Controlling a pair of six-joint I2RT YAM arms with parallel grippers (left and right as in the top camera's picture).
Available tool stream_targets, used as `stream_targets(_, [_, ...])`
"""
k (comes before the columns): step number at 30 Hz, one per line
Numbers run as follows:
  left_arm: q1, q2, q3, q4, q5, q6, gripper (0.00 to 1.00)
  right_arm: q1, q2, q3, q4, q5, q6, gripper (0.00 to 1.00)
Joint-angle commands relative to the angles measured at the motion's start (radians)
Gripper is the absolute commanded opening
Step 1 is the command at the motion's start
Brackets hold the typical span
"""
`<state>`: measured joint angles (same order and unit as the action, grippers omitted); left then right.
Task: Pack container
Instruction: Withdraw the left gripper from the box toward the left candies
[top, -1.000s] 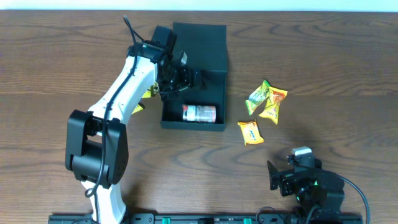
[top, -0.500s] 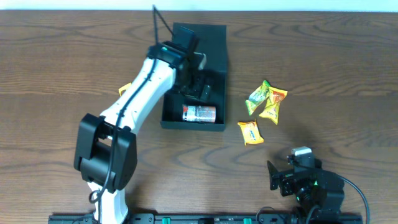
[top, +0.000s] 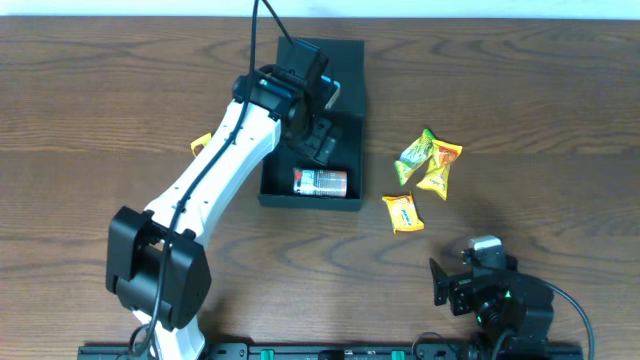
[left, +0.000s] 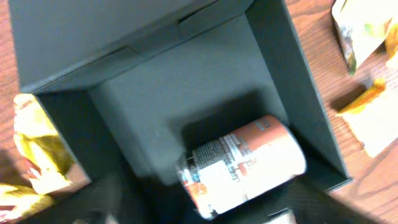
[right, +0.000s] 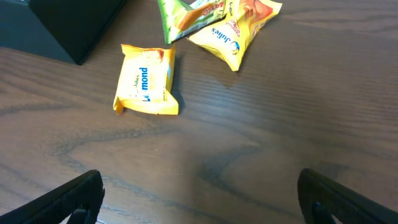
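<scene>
The dark teal container (top: 346, 92) stands open at mid table, its flap lid folded back. A red and white can (top: 320, 181) lies on its side near the front wall. My left gripper (top: 320, 143) hangs over the container's inside, just behind the can. In the left wrist view the can (left: 244, 165) lies on the container (left: 186, 87) floor, and the blurred fingers (left: 102, 200) stand wide apart on either side of its near end; the left gripper (left: 208, 216) is open. Near the front edge my right gripper (right: 202, 208) rests open over bare wood.
A green packet (top: 412, 156), a yellow-orange packet (top: 439, 166) and a yellow packet (top: 402, 212) lie to the right of the container. Another yellow packet (top: 201, 144) lies to its left, partly under my left arm.
My left arm has risen a little and turned its gripper, still over the container's inside. The right arm has not moved.
</scene>
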<state>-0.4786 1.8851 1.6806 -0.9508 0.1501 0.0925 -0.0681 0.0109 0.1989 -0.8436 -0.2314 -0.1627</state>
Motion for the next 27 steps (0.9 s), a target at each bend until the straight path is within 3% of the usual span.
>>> stream_targets(1, [0.019,-0.017,0.019,-0.017,-0.006,0.034,0.4,0.004,-0.005,-0.009,-0.002,-0.005,-0.007,0.99])
stream_targets(3, [0.029,-0.032,0.019,-0.026,0.023,0.02,0.06,0.004,-0.005,-0.009,-0.002,-0.005,-0.007,0.99])
stream_targets(8, [0.072,-0.119,0.019,-0.074,0.027,-0.037,0.06,0.004,-0.005,-0.009,-0.002,-0.005,-0.007,0.99])
stream_targets(13, [0.201,-0.259,0.018,-0.129,-0.012,-0.037,0.06,0.004,-0.005,-0.009,0.01,-0.005,-0.011,0.99])
stream_targets(16, [0.309,-0.305,0.018,-0.139,0.007,-0.044,0.06,0.004,-0.005,-0.009,0.171,-0.103,0.062,0.99])
stream_targets(18, [0.381,-0.316,0.018,-0.146,0.041,-0.055,0.06,0.004,-0.005,-0.009,0.369,-0.242,0.261,0.99])
stream_targets(21, [0.475,-0.314,0.01,-0.159,0.15,-0.054,0.06,0.004,-0.005,-0.009,0.633,-0.36,0.774,0.99])
stream_targets(22, [0.495,-0.314,0.0,-0.16,0.174,-0.054,0.06,0.004,-0.005,-0.009,0.662,-0.364,0.877,0.99])
stream_targets(25, [0.519,-0.311,-0.055,-0.159,0.182,-0.036,0.06,0.004,-0.005,-0.009,0.695,-0.341,1.108,0.99])
stream_targets(27, [0.515,-0.309,-0.119,-0.146,0.18,-0.032,0.06,0.004,-0.005,-0.009,0.738,-0.338,1.153,0.99])
